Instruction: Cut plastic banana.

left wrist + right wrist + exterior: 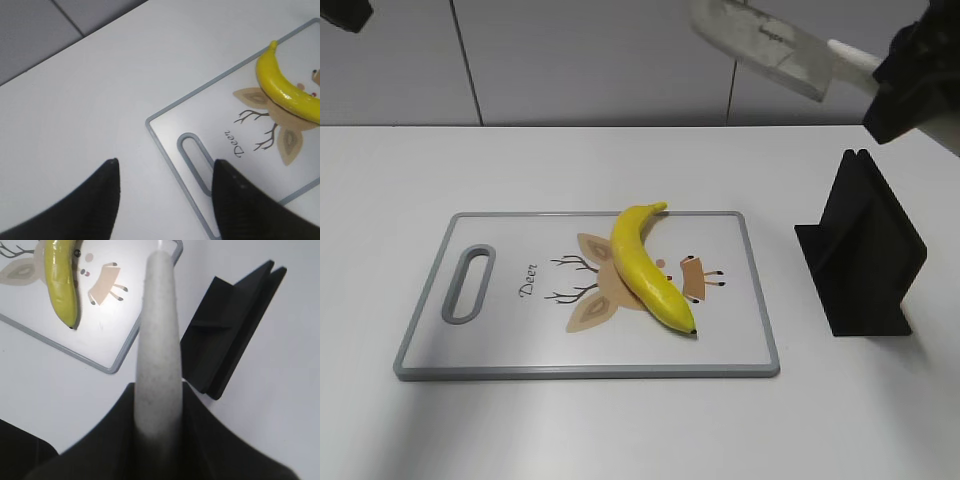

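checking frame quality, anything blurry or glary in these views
Exterior view: the knife held high by the right gripper is blurred; the banana is sharp with mild glare. Right wrist view: the knife is out of focus. Left wrist view: the left gripper jaws are soft, dark shapes.

Robot test bench arranged as a mock kitchen counter, more laboratory than home. A plain white table (400,170) fills the lower part of the exterior view, backed by pale grey wall panels (590,60) divided by thin dark seams. The kitchen items are props: a white, grey-rimmed cutting board (520,300) printed with a cartoon deer and the word "Deer", a glossy toy plastic banana (645,268) lying on it, a black knife stand (865,250) to its right, and a white-handled knife (770,45) held in a black robot gripper (157,440).
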Controlling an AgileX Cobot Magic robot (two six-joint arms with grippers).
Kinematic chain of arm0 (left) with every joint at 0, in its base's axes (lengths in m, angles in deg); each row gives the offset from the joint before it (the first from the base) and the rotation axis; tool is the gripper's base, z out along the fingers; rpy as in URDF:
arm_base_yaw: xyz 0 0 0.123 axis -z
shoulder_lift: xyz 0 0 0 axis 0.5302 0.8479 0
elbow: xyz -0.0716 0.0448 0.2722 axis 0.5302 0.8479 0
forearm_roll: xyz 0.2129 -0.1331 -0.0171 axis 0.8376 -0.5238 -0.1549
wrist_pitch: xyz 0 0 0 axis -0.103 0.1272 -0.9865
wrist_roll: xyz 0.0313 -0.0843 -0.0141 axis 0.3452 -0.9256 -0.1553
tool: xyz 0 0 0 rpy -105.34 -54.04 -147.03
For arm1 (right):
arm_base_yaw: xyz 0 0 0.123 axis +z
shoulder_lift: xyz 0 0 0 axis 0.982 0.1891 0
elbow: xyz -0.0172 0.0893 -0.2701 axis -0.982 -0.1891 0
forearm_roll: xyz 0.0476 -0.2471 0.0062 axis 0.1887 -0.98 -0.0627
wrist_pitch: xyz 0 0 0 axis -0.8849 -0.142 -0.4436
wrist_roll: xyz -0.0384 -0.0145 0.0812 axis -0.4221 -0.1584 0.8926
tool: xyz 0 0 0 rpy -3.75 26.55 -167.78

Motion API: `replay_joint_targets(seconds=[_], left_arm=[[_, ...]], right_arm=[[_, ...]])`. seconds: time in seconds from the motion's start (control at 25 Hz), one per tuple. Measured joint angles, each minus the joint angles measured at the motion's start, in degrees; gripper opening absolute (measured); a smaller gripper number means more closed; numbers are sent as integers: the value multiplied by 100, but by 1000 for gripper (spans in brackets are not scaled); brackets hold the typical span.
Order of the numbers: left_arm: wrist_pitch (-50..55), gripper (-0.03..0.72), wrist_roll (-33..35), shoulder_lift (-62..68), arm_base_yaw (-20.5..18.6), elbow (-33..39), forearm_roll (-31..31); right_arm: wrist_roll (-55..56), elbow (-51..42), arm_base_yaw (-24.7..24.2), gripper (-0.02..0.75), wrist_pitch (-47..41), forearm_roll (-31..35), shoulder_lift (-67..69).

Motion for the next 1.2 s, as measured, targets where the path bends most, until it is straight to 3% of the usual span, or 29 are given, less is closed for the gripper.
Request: replay_joint_targets(seconds=[0.24, 0.48, 0.64, 1.2], left_arm=[[85, 564, -791, -497, -66, 176, 467], [-131, 557, -1342, -1446, -66, 1418, 1039], [-280, 554, -1393, -2338, -66, 2170, 1080], [-57, 552, -1412, -5585, -66, 4516, 913]], right_arm=[[1232, -857, -6, 174, 252, -176, -434], [2307, -1551, -6, 174, 492, -608, -871], [2828, -1778, -6, 174, 524, -1091, -1130], [3401, -2590, -6, 174, 1183, -1283, -1162]])
